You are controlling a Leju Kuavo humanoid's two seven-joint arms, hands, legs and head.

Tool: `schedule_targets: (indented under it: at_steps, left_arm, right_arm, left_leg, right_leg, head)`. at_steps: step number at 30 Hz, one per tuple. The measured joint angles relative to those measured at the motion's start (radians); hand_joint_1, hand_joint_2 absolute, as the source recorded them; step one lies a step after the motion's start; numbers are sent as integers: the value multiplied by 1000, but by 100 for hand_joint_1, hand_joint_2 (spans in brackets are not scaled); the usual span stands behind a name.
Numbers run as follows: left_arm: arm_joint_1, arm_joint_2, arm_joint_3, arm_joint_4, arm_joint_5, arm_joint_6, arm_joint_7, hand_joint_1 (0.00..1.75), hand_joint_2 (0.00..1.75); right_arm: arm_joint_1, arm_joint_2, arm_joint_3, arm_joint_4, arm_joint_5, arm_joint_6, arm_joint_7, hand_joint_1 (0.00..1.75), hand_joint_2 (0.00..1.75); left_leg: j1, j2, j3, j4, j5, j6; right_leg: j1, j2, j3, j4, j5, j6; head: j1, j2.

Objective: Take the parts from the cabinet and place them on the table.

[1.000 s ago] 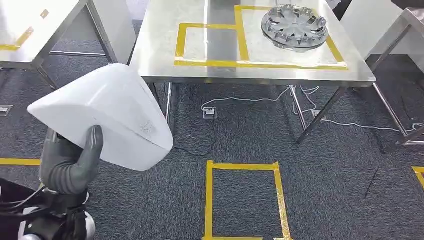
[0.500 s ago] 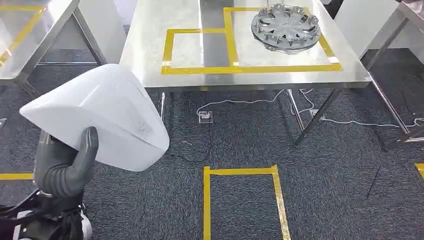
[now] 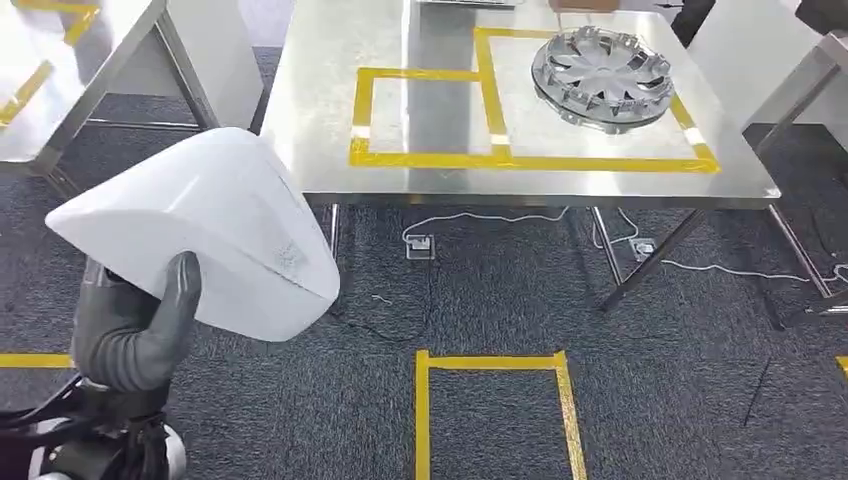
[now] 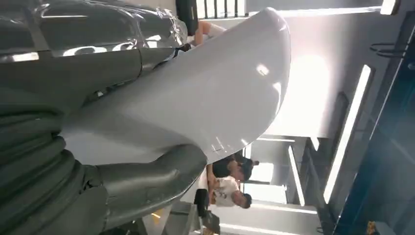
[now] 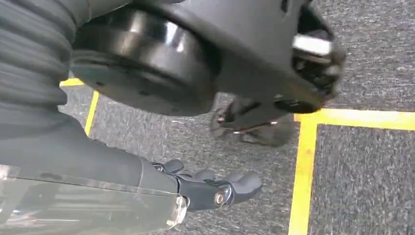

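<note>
My left hand (image 3: pixel 135 325) grips a large white curved shell part (image 3: pixel 220 230) from below, at the lower left of the head view, above the carpet and short of the table. In the left wrist view the thumb (image 4: pixel 147 178) presses against the part's glossy white face (image 4: pixel 205 98). Ahead stands a steel table (image 3: pixel 320 120) with two yellow-taped fields. A silver wheel cover (image 3: pixel 605 75) lies in the right field; the left field (image 3: pixel 425 115) is bare. My right hand (image 5: pixel 98 161) hangs over the carpet with its dark fingers (image 5: pixel 220 188) apart and holding nothing.
A second steel table (image 3: pixel 60 70) stands at far left, with a white post (image 3: pixel 215 50) between the two tables. White cables (image 3: pixel 480 220) lie on the carpet under the table. A yellow-taped square (image 3: pixel 495 410) marks the floor in front. People (image 4: pixel 230 186) stand far off.
The whole picture has shifted, so the camera has moved; the table now lies a little lower and nearer in the picture. My left hand still holds the white part the same way.
</note>
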Motion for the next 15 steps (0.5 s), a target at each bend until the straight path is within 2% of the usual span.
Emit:
schedule_targets:
  at_steps: [2,3,4,5,6,7,8,9,10,11,13,14,15]
  left_arm:
    - [-1,0,0,0,-3,0,1,175,175]
    - [-1,0,0,-1,-4,0,2,175,175]
    - [0,0,0,1,-4,0,3,175,175]
    - [0,0,1,0,-4,0,3,175,175]
    - [0,0,1,0,-4,0,4,175,175]
    - [1,0,1,0,-4,0,4,175,175]
    - [-2,0,2,-1,-4,1,3,175,175]
    - [-1,1,3,-1,-4,1,3,175,175]
    - [-3,1,3,-2,-6,1,3,175,175]
    - [-4,1,3,-2,-7,1,4,175,175]
    - [-1,1,3,-2,-9,1,7,175,175]
    - [0,1,3,-2,-10,1,8,175,175]
    - [0,1,2,-2,-11,1,9,175,175]
  right_arm:
    - [-1,0,0,0,0,1,0,0,175]
    - [0,0,0,0,0,1,0,0,175]
    - [1,-7,0,1,0,1,0,0,175]
    - [2,-6,0,0,0,3,0,0,175]
    - [0,-4,0,0,0,3,0,0,175]
    - [3,-4,0,1,0,3,0,0,175]
    - [4,-4,-1,0,0,3,0,0,175]
    - [4,-5,-2,0,0,2,0,0,175]
    - [0,-5,-3,0,0,2,0,0,175]
    - [-4,-3,-3,0,0,3,0,0,175]
    - [-4,2,-3,0,0,4,0,0,175]
    - [-2,3,-3,0,0,5,0,0,175]
    - [1,4,-3,0,0,5,0,0,175]
  left_leg:
    - [-14,-1,33,-3,-19,2]
    - [-16,0,43,-7,-28,3]
    - [-21,-1,55,-10,-32,-1]
    - [-13,-6,53,-18,-34,-5]
    - [-12,-6,56,-26,-38,-10]
    - [-13,-8,70,-13,-24,-16]
    - [-14,-9,79,-14,-22,-21]
    - [-14,-10,79,-1,-35,-26]
    - [-12,-12,63,32,-50,-36]
    - [-8,-13,23,93,-75,-43]
    - [2,-14,-74,215,-127,-55]
    - [6,-13,-105,235,-125,-60]
    - [10,-12,-114,217,-93,-66]
  right_leg:
    - [19,1,29,-136,122,-34]
    - [32,1,44,-208,187,-56]
    - [39,1,41,-201,161,-74]
    - [41,3,46,-220,136,-85]
    - [44,2,60,-241,165,-88]
    - [44,2,68,-258,166,-87]
    - [36,2,95,-273,170,-84]
    - [30,-3,114,-289,175,-75]
    - [28,-2,126,-299,174,-76]
    - [27,-2,132,-304,173,-77]
    - [21,-1,138,-304,161,-69]
    - [18,-1,143,-303,154,-64]
    - [14,0,151,-301,147,-60]
  head:
    - [2,0]
    - [3,0]
    - [-10,0]
    - [-10,0]
    - [-1,0]
    - [-2,0]
    - [0,0]
    - [1,0]
    - [-3,0]
    - [-6,0]
    - [-10,0]
    - [-10,0]
    - [-10,0]
